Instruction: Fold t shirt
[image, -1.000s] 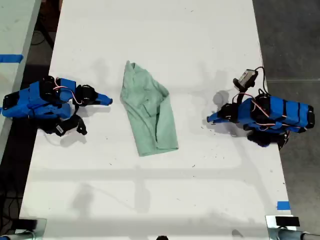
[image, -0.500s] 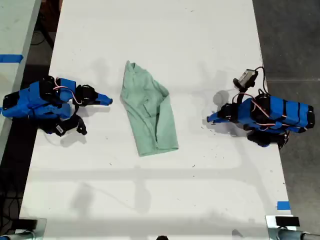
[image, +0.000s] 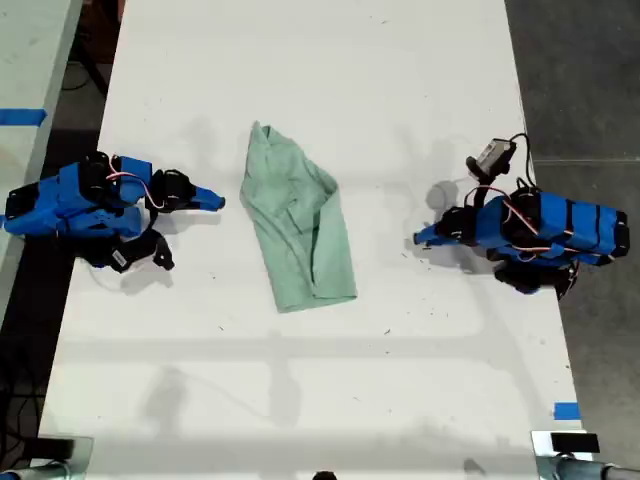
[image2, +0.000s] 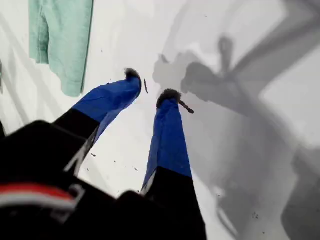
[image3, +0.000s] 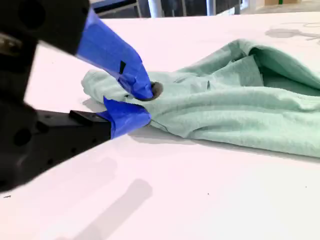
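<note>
The t shirt (image: 300, 225) is a pale mint-green bundle lying creased and layered on the middle of the white table (image: 330, 70), running diagonally. My second gripper (image: 217, 201) rests low on the table at the exterior view's left, a short gap from the shirt's upper end. In the second wrist view its jaws (image3: 140, 105) stand together in front of the cloth (image3: 240, 100), holding nothing. My first gripper (image: 420, 238) sits at the exterior view's right, apart from the shirt. Its blue fingers (image2: 150, 85) stand slightly open over bare table, with the shirt (image2: 60, 35) beyond them.
The table's long edges run close behind both arm bases. Dark floor (image: 590, 80) lies at the exterior view's right, and another pale surface with blue tape (image: 20, 117) at its left. A blue tape mark (image: 566, 411) sits near the table's lower right corner in the exterior view.
</note>
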